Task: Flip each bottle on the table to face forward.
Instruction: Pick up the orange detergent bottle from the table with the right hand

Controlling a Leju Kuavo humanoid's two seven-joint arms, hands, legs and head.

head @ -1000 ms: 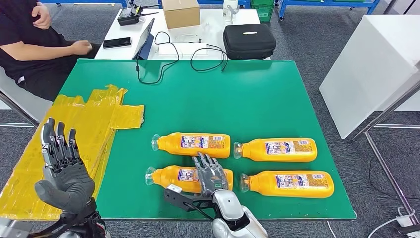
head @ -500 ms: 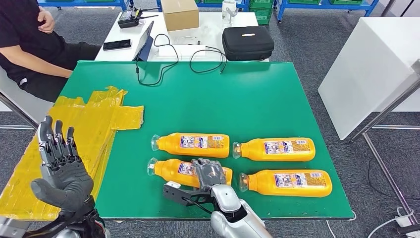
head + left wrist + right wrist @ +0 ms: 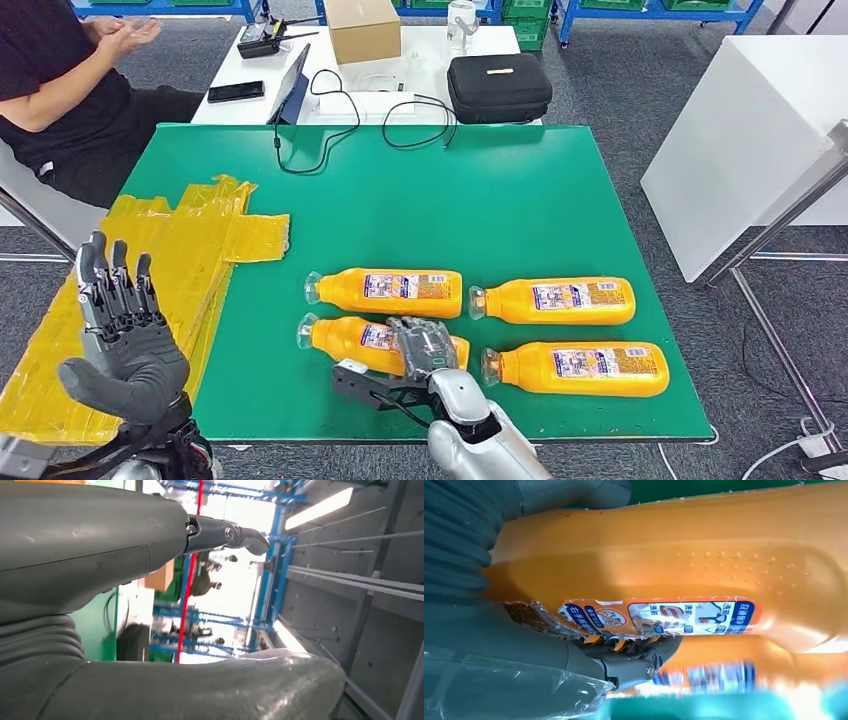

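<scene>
While the person (image 3: 45, 90) sits off in the upper left of the frame, the left hand (image 3: 125, 345) is raised at the lower left beside the table, palm up, fingers straight and apart, holding nothing; my guess is that it is simply kept out of the way. Yellow plastic sheeting (image 3: 180, 250) drapes the left side of the green table (image 3: 450, 200). Moving right, four orange bottles lie on their sides in two rows, caps pointing left. The right hand (image 3: 425, 348) sits at lower centre with its fingers curled over the near-left bottle (image 3: 350, 340), clamped on its body, presumably to pick it up and stand it upright. The far-left bottle (image 3: 385, 291) lies just beyond it, and the far-right bottle (image 3: 555, 300) and near-right bottle (image 3: 580, 367) rest untouched further right.
</scene>
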